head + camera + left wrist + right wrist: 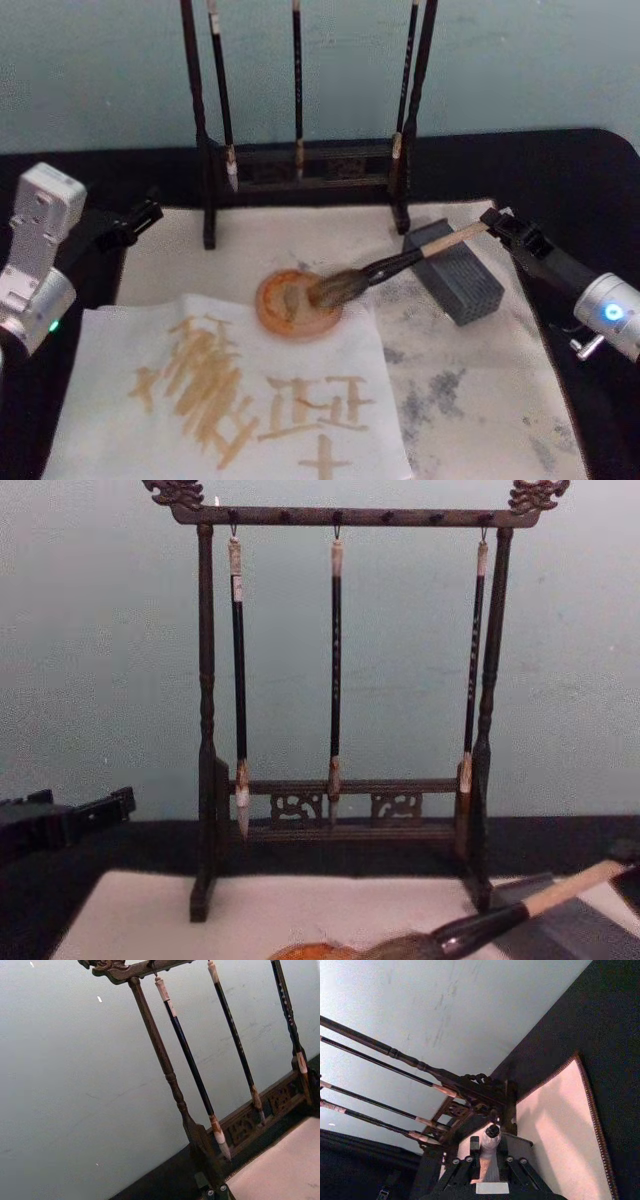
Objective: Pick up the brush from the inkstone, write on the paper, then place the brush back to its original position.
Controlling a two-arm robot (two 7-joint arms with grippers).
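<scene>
Got the right gripper (500,222) clenched on the tan tail of the brush (400,265), long axis slanting out from its tips across the inkstone (465,285) right beside it, bristles farthest off in the orange dish (275,312) by the paper (110,350), left gripper (140,215) parked well beyond.

Layout-wise: brush (400,263) crosses over the inkstone (465,285), head in the dish (270,305). From the dish, inkstone's at 3 o'clock, rack (208,190) at 12, paper (120,345) at 6.
</scene>
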